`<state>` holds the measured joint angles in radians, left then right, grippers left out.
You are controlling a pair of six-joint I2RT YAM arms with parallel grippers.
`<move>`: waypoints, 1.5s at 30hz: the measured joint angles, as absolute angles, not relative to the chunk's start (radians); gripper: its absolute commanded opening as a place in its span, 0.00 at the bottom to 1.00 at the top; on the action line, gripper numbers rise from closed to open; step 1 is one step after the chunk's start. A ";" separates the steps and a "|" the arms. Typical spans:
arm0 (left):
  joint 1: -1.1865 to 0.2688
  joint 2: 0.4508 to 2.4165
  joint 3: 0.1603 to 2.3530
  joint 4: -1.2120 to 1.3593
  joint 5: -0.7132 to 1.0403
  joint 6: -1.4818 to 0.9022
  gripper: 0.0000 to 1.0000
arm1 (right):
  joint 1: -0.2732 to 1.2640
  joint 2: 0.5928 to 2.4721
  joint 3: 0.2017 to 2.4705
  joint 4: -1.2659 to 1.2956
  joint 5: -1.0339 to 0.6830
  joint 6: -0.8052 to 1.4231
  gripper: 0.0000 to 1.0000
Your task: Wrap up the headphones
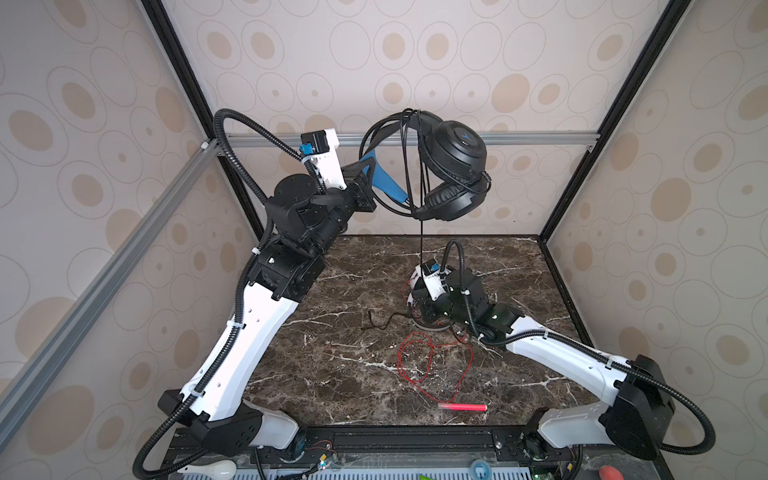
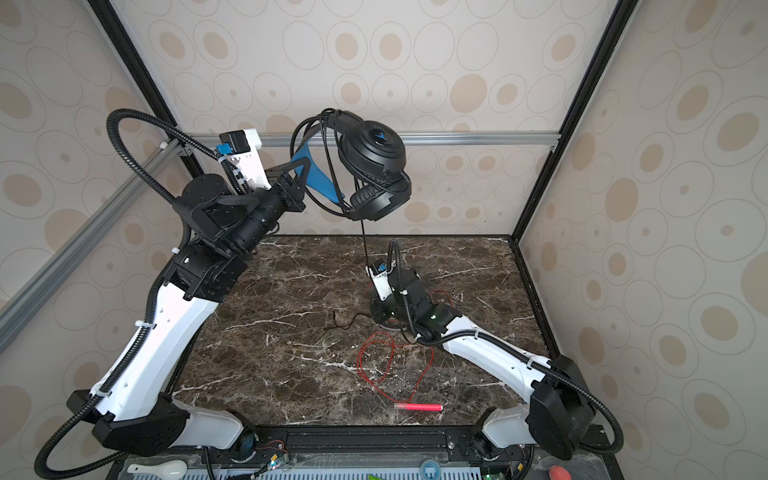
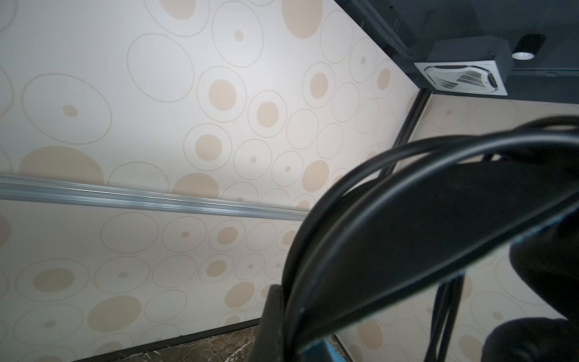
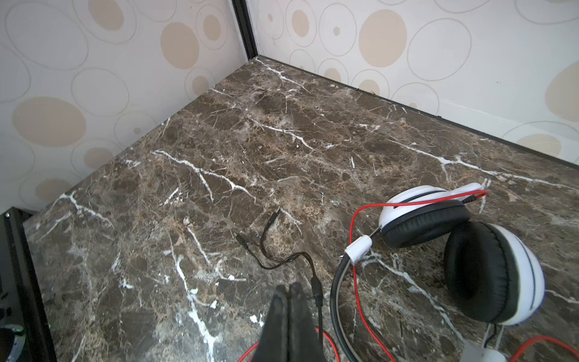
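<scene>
Close to the front edge of the marble table (image 1: 316,374) lies a pink-red stick (image 1: 462,407). Just behind it the thin red cable (image 1: 415,365) makes a few loose loops on the surface and goes on toward the white headset (image 4: 488,272). This headset lies on the table, right of the middle, and the right wrist view shows both of its black cushions. In both top views the right arm covers almost all of it.

The right gripper (image 4: 290,290) is low over the table beside the white headset, with its two fingers pressed together. The black cable (image 4: 316,291) passes just beside these fingers. I cannot tell if it is pinched deeper between them or only runs along them. Its end, with two small plugs (image 4: 257,232), lies on the marble beyond the fingertips.

One strand of this cable goes straight up to the black headset (image 1: 453,166), which is high in the air in front of the back wall (image 1: 457,50). The left gripper (image 1: 371,176) is clenched on its headband, where the blue inner band (image 1: 384,178) shows. The two cups hang to the right of the gripper, one above the other. Several turns of black cable lie over the headband — they hang down as long loops beside the cups.
</scene>
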<state>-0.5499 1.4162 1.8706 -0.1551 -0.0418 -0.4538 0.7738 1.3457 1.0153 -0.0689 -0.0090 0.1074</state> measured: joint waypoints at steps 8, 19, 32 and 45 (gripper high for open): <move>-0.549 1.438 1.824 -0.168 -0.171 -0.457 0.00 | 0.892 1.316 1.016 -0.159 0.081 0.057 0.00; -0.549 1.438 1.720 -0.215 -0.407 -0.380 0.00 | 1.040 1.295 1.187 -0.414 0.246 0.008 0.00; -0.544 1.467 1.552 -0.196 -0.623 -0.204 0.00 | 1.076 1.381 1.571 -0.694 0.390 -0.110 0.00; -0.563 1.431 1.467 -0.281 -0.513 -0.001 0.00 | 1.071 1.487 1.781 -0.797 0.567 -0.404 0.00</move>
